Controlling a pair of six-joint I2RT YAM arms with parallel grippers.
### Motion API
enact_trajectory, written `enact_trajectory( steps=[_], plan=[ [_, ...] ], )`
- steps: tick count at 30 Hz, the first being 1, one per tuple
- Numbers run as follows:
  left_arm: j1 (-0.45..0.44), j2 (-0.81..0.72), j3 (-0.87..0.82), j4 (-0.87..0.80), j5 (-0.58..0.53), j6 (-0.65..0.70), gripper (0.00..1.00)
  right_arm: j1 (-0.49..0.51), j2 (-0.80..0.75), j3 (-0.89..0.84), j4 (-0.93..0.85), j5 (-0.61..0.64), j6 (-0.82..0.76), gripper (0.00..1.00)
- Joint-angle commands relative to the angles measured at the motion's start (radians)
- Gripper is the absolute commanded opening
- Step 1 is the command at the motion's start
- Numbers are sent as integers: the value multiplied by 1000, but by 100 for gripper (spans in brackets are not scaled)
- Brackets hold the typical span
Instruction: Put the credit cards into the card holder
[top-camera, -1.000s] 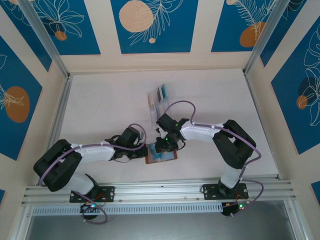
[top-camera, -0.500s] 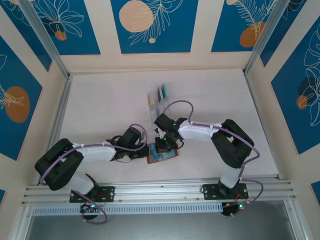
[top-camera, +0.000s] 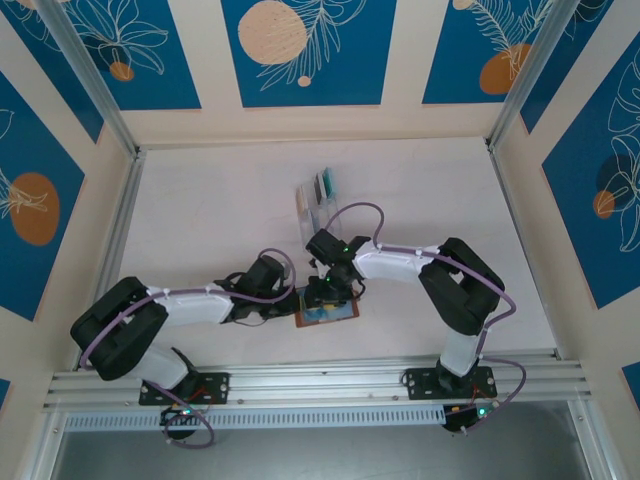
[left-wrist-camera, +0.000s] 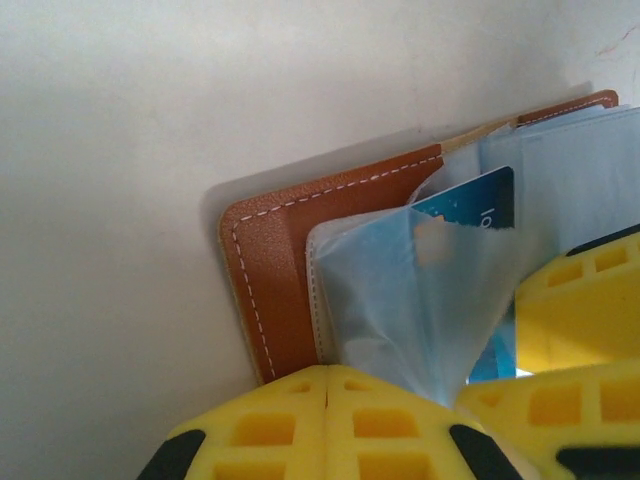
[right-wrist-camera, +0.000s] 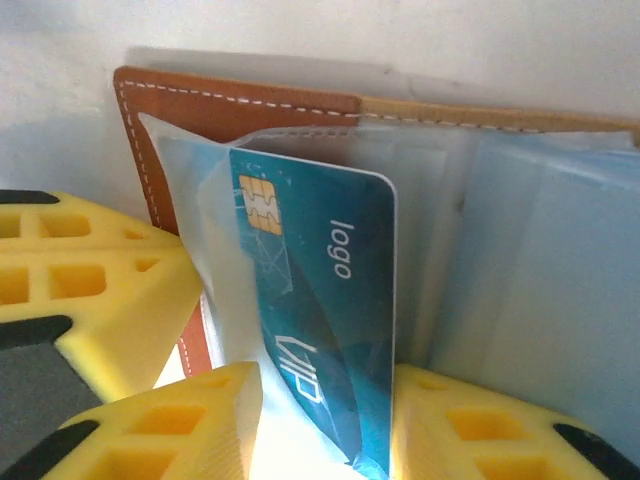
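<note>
Teal plastic credit card with gold chip (right-wrist-camera: 320, 270) stands half inside a pale pocket (left-wrist-camera: 390, 300) of the brown stitched-leather card holder (right-wrist-camera: 230, 100) — stiff, light, slick; best nudged at its free end. My right fingers (right-wrist-camera: 325, 420) straddle it, parted; my left fingers (left-wrist-camera: 328, 385) are pressed shut beside the holder.

Both arms (top-camera: 400, 262) white w/ black joints, purple cables (top-camera: 360, 207), yellow waffle-grid claw pads (left-wrist-camera: 330, 430).

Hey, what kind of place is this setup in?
Probably a robot test cell rather than a home: a pale table walled in by blue leaf-patterned panels, with a left arm and a right arm bolted to an aluminium rail at its near edge.
</note>
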Motion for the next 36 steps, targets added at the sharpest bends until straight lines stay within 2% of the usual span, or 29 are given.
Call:
enact_trajectory(
  steps=[1,8,12,16,22,31,36],
  plan=[
    [-24,50,-54,-122,-47,-14,0,-5,-21,27,-111,81,-53,47],
    [-24,55,-53,-124,-51,-15,0,-32,-74,33,-169,85,-109,52],
    [-25,55,-48,-119,-47,-12,0,-44,-108,38,-191,138,-131,46],
    [-25,59,-43,-119,-45,-7,0,-71,-69,78,-236,227,-172,38],
    [-24,65,-40,-115,-40,-5,0,-76,5,121,-242,286,-208,38],
    [-25,70,-34,-116,-36,-3,0,-71,76,111,-211,303,-202,38],
    [-25,71,-26,-119,-36,3,0,-57,73,71,-180,288,-173,29]
  ],
)
